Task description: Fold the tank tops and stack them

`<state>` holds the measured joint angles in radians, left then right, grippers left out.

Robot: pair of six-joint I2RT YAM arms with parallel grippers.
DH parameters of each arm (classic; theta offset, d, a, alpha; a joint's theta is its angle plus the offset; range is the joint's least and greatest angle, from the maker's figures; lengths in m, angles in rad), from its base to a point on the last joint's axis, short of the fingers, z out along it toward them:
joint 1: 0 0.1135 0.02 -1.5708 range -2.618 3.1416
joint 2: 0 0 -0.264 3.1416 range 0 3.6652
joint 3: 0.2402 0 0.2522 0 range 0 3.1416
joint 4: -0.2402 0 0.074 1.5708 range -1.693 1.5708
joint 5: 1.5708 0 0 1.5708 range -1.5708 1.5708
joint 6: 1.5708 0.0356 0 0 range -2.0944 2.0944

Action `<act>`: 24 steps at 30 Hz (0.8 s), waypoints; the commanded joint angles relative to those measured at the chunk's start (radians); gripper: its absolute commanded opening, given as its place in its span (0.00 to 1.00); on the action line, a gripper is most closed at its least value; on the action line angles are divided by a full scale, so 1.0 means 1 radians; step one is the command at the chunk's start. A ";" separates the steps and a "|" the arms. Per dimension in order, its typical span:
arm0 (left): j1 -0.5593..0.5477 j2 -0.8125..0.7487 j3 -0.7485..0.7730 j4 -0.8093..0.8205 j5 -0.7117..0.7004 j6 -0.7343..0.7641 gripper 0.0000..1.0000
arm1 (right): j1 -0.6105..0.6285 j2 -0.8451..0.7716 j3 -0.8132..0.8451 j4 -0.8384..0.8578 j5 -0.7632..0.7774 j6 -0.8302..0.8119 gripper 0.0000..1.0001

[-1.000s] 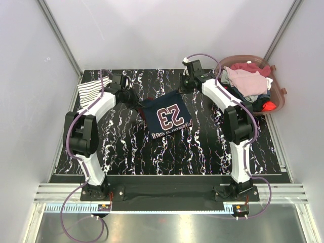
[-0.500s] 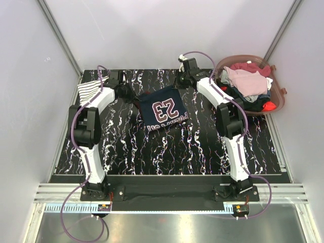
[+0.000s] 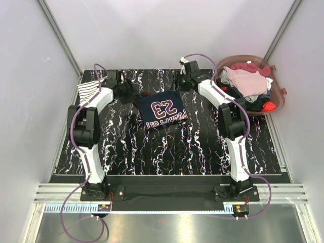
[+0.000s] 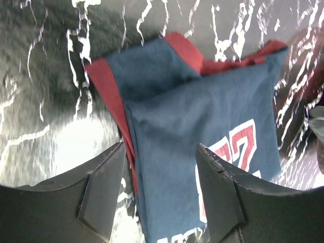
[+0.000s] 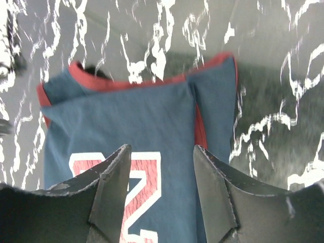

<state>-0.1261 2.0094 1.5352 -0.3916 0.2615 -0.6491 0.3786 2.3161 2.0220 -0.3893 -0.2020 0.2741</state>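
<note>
Navy top (image 3: 162, 110) lies folded on surface (image 3: 197, 147). Left claw (image 4: 159, 151) and right claw (image 5: 162, 148) spread, empty, over its far corners. Striped top (image 3: 88, 90) at far left.

Navy tank top (image 3: 163, 110) folded flat at centre, 23 print up, red trim showing, striped tank top (image 3: 88, 90) far left.

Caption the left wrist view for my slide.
Open left claw hovers above the folded navy tank top, red trim showing, on the black marbled table.

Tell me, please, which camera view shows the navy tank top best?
The top external view: the whole navy tank top shows, number 23 readable. Both wrist views show only its red-trimmed end and part of the number.
</note>
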 commanded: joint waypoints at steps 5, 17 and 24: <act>-0.030 -0.159 -0.116 0.089 0.019 0.025 0.59 | -0.020 -0.213 -0.238 0.040 -0.019 0.000 0.58; -0.087 -0.239 -0.319 0.161 0.045 0.029 0.58 | -0.023 -0.277 -0.401 0.047 -0.027 0.034 0.52; -0.112 -0.271 -0.371 0.166 0.038 0.039 0.58 | -0.023 -0.268 -0.428 0.067 -0.065 0.051 0.18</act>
<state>-0.2321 1.7977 1.1706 -0.2882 0.2840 -0.6304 0.3595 2.1025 1.5986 -0.3733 -0.2356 0.3161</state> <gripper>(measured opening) 0.582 0.182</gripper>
